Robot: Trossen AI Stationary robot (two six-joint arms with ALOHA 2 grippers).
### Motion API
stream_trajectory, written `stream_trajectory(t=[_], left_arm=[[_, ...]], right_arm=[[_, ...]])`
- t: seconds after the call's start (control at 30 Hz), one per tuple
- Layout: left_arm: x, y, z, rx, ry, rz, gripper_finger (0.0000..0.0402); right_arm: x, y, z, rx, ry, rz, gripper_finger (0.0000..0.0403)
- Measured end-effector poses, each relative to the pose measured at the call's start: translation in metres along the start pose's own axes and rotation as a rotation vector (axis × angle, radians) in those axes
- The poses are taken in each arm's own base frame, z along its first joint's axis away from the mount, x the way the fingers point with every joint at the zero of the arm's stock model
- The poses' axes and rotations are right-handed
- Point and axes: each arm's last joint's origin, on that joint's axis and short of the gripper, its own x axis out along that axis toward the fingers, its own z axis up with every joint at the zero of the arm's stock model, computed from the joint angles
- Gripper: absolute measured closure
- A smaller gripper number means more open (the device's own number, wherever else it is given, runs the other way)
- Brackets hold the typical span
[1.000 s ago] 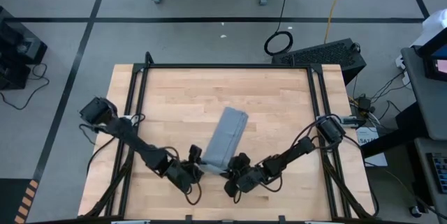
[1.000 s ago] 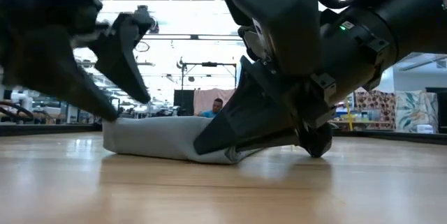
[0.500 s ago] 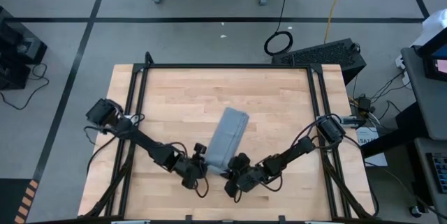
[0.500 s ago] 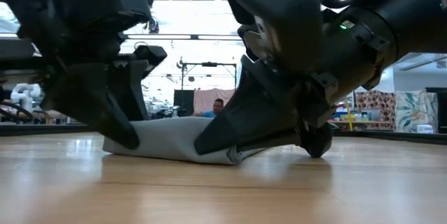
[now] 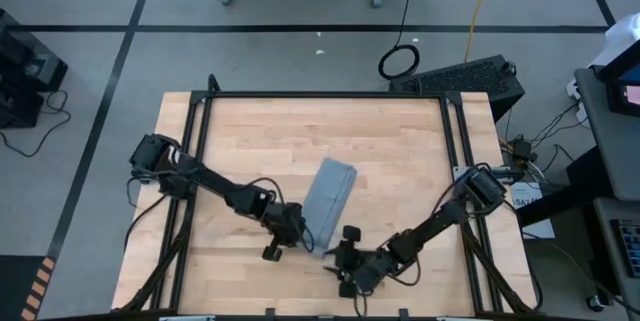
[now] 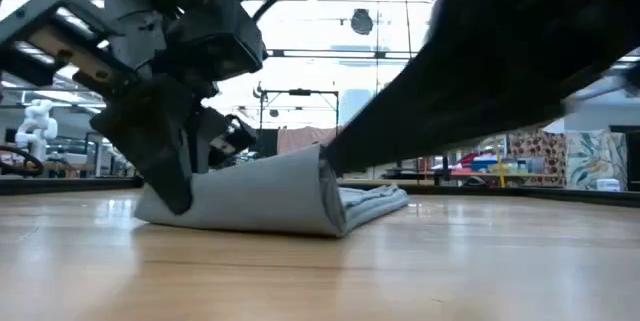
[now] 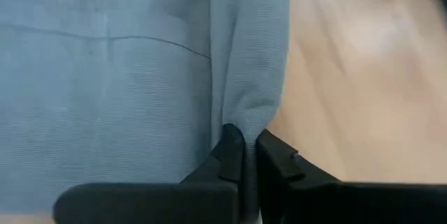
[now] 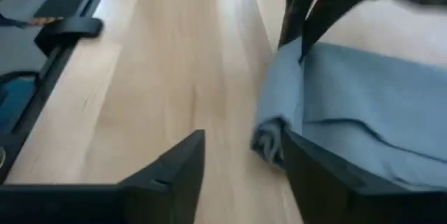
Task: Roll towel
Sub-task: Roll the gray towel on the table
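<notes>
High view: left pincer (image 5: 300,238) clamps towel (image 5: 328,194); right pincer (image 5: 347,252) apart nearby.

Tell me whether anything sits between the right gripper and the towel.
Nothing visible does. The right gripper is open just off the near end of the towel, with only bare table in the gap. The left gripper is shut on the towel's edge at the other side, clear of that gap.
</notes>
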Motion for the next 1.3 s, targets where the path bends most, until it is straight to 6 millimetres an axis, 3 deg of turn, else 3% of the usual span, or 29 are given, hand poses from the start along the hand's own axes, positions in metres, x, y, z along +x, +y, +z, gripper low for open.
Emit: stream_trajectory(t=[0.2, 0.4, 0.5, 0.8, 1.07, 1.3], left_arm=[[-0.006, 0.014, 0.000, -0.130, 0.011, -0.160, 0.0384], [-0.007, 0.019, 0.002, -0.158, -0.002, -0.159, 0.0385], [-0.007, 0.018, 0.002, -0.156, -0.001, -0.168, 0.0385], [-0.007, 0.018, 0.002, -0.153, -0.005, -0.173, 0.0385], [-0.007, 0.018, 0.002, -0.152, -0.004, -0.173, 0.0385], [-0.007, 0.018, 0.002, -0.152, -0.004, -0.172, 0.0385]], right_arm=[[-0.013, 0.023, -0.011, -0.113, -0.120, -0.075, 0.0170], [0.008, 0.033, -0.017, -0.271, -0.263, -0.068, 0.0157], [0.019, 0.031, -0.014, -0.328, -0.275, -0.143, 0.0161], [0.033, 0.017, -0.017, -0.214, -0.202, -0.198, 0.0184], [0.031, 0.020, -0.016, -0.224, -0.222, -0.196, 0.0192], [0.034, 0.015, -0.022, -0.134, -0.158, -0.163, 0.0191]])
